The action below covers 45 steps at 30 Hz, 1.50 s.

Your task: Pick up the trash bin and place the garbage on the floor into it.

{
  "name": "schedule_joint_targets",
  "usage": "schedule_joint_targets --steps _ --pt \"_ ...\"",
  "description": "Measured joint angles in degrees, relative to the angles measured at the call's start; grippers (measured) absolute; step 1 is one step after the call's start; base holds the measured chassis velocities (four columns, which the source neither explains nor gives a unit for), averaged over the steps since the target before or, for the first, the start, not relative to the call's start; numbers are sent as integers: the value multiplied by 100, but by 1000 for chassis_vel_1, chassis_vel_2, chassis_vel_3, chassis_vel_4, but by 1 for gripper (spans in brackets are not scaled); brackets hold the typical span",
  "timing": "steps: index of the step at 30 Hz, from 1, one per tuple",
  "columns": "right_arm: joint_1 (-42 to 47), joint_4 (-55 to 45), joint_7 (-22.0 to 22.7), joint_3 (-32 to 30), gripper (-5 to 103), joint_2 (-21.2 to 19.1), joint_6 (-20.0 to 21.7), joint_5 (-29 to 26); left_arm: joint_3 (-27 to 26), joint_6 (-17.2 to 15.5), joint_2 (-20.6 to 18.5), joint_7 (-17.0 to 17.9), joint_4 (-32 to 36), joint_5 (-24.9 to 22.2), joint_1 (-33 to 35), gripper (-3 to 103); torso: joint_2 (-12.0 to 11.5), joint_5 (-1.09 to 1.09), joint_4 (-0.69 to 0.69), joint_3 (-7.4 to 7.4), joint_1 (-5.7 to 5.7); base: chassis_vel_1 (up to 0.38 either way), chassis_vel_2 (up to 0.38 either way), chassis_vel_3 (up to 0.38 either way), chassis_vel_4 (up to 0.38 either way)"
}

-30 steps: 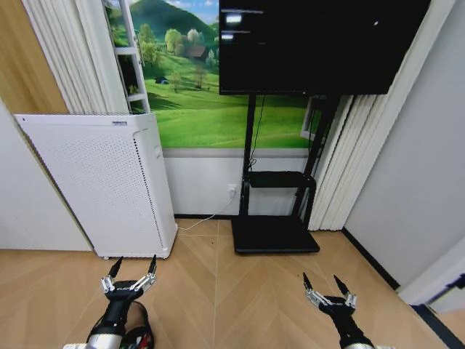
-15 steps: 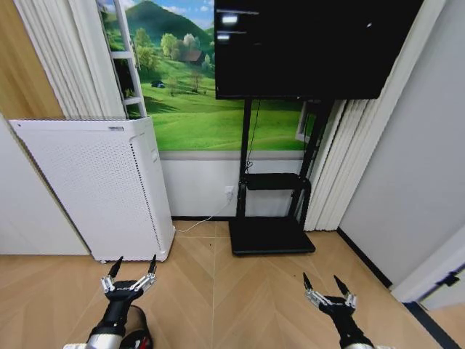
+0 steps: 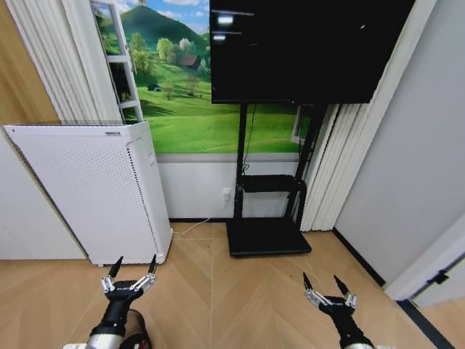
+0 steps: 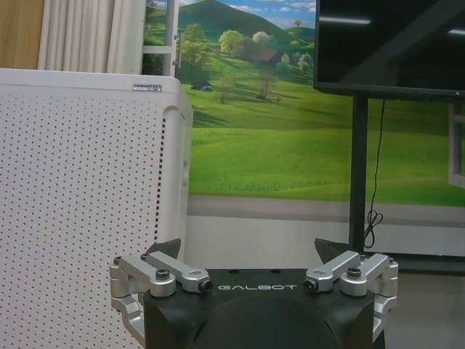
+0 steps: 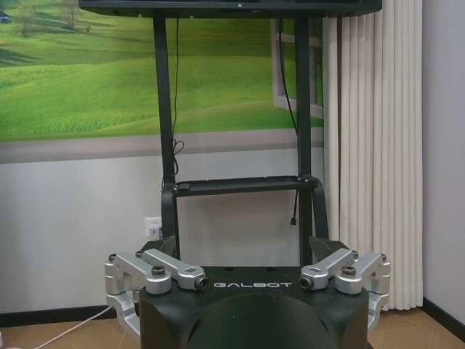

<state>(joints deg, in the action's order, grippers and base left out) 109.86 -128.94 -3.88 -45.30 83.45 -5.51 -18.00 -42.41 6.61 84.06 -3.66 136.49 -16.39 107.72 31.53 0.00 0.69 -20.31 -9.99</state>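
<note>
Both arms are held low in front of me over the floor (image 3: pixel 232 291), a light herringbone parquet. My left gripper (image 3: pixel 134 267) points forward, open and holding nothing; its wrist view shows the same spread fingers (image 4: pixel 251 253). My right gripper (image 3: pixel 320 282) is likewise open and holds nothing (image 5: pixel 245 249). A dark rounded sliver, apparently the trash bin (image 3: pixel 140 337), peeks out at the picture's lower edge beside my left arm. The garbage is out of view.
A tall white perforated appliance (image 3: pixel 94 189) stands ahead on the left against the wall. A black TV stand (image 3: pixel 267 236) with a large screen (image 3: pixel 305 43) stands ahead in the middle. Curtains and a grey wall (image 3: pixel 407 160) close the right side.
The whole picture has slid down and left, so the camera has moved. The dark bin by my left arm has nearly left the frame. Both grippers stay open in place.
</note>
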Motion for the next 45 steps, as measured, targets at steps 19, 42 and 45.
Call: schedule_joint_targets --steps 19,42,45 --pt "0 0 0 0 100 0 0 0 0 0 0 0 0 0 0 100 398 0 0 -241 -154 0 0 0 0" --pt "0 0 0 0 100 0 0 0 0 0 0 0 0 0 0 100 933 0 0 -558 -370 0 0 0 0" --pt "0 0 0 0 100 0 0 0 0 0 0 0 0 0 0 100 972 0 -1 -582 -386 0 0 0 0"
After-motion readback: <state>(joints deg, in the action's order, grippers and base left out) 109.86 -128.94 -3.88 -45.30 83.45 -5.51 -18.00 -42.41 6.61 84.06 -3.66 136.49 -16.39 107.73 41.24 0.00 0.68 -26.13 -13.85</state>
